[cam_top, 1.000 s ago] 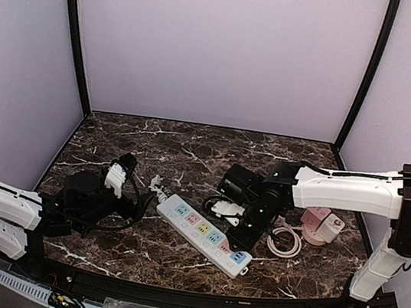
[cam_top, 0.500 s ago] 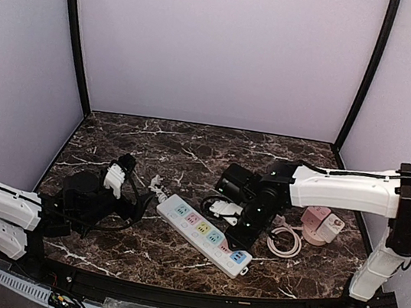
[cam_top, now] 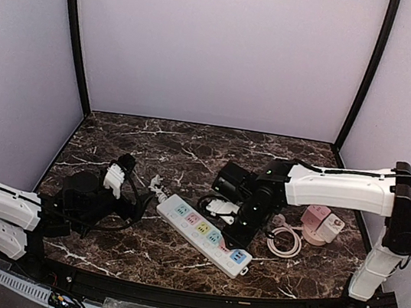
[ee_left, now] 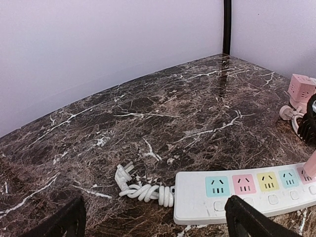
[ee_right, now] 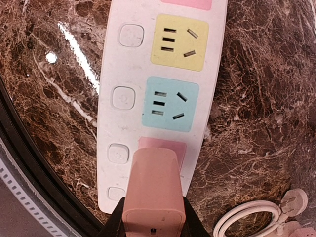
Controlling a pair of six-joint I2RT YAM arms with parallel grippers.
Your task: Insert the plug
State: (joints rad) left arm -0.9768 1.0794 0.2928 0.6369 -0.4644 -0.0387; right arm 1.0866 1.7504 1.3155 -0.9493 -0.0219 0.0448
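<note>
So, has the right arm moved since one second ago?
Yes. In the top view the right arm, with the pink plug in its fingers, has shifted a little to the left along the power strip, which has stayed in place.

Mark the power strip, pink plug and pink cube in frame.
power strip [cam_top: 205, 235], top view, middle sockets.
pink plug [ee_right: 153, 190], right wrist view, its body.
pink cube [ee_left: 301, 88], left wrist view, front face.

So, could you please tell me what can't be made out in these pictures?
- Right wrist: the pink plug's prongs, hidden under its own body; seated or not, cannot tell.
- Left wrist: the power strip's far end, cut off by the right edge.
- Top: the plug, hidden behind the right arm.
</note>
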